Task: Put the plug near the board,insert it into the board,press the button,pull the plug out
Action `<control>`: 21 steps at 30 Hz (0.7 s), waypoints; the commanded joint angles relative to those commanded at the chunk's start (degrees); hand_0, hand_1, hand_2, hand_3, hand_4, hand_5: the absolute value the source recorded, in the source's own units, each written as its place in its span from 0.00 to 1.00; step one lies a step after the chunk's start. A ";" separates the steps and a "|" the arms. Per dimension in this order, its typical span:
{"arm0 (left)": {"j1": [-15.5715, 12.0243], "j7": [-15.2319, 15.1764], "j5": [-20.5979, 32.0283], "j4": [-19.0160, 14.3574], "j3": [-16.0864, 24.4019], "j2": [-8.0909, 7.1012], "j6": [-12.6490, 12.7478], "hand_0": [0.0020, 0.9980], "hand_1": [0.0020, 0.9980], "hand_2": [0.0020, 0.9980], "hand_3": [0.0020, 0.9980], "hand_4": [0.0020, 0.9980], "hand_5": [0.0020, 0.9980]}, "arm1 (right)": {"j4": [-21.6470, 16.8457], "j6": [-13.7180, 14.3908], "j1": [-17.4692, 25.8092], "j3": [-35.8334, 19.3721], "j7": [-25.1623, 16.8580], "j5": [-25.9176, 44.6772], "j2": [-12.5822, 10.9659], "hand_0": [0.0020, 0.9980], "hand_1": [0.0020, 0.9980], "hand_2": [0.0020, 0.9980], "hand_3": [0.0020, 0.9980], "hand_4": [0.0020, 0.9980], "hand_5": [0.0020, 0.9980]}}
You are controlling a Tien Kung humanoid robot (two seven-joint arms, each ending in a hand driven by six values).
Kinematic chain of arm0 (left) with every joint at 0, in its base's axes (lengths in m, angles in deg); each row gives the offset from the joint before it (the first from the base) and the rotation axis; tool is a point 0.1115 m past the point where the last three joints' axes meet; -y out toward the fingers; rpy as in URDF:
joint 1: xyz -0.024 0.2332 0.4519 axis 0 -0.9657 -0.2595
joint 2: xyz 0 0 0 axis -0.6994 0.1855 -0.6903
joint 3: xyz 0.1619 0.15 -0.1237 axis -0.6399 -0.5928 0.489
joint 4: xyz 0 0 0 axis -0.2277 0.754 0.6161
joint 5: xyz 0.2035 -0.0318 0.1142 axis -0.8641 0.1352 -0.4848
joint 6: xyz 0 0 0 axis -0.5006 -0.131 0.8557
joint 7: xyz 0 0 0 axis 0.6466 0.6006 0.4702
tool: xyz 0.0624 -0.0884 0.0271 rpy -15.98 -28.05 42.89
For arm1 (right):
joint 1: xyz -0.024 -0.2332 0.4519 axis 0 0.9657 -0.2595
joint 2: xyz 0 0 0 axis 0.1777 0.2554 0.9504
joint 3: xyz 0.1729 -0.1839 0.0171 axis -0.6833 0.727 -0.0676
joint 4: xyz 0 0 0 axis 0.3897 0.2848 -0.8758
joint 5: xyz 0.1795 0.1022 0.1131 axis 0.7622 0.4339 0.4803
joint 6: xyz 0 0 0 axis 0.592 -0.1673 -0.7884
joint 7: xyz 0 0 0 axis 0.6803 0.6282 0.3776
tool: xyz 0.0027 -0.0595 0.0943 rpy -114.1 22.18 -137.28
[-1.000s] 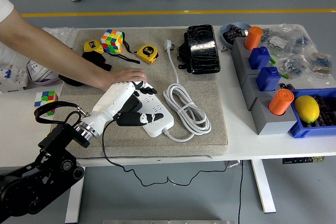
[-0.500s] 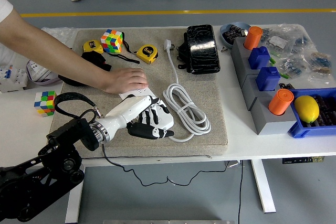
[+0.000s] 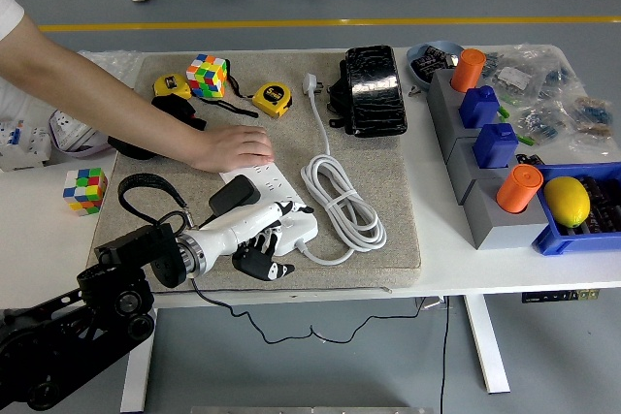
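Observation:
A white power board (image 3: 275, 191) lies on the grey mat (image 3: 388, 191). A person's hand (image 3: 233, 147) presses down on its far end. A black plug (image 3: 231, 198) stands on the board's left part, and its black cable (image 3: 209, 298) drops over the table's near edge. My left hand (image 3: 260, 244) lies across the board's near end, just below and right of the plug. Only some of its black fingers (image 3: 254, 261) are curled under the palm and I see nothing held in them. The board's button is hidden from me.
The board's white cord (image 3: 340, 201) lies coiled to the right, ending in a white plug (image 3: 310, 82). Behind are a black pouch (image 3: 374, 89), two yellow tape measures (image 3: 273, 99) and a colour cube (image 3: 207, 75). Grey blocks (image 3: 466, 157) and a blue bin (image 3: 572, 230) with a lemon (image 3: 568, 201) stand on the right.
My left hand slid from over the board's middle toward its near end, uncovering the black plug, which now stands on the board. The person's hand stayed put.

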 joint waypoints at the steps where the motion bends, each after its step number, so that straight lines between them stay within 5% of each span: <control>1: -0.01 0.20 -0.11 0.08 -0.03 -0.02 -0.13 0.06 0.10 0.16 0.94 0.79 0.00 | -0.01 0.00 0.00 -0.03 0.00 0.00 0.00 0.49 0.54 0.53 0.51 0.82 0.34; 21: -1.00 2.88 -2.16 0.71 0.74 -1.18 -2.12 0.06 0.10 0.16 0.86 0.80 0.00 | -0.02 0.02 0.09 -0.34 -0.07 -0.22 0.02 0.49 0.54 0.52 0.51 0.82 0.34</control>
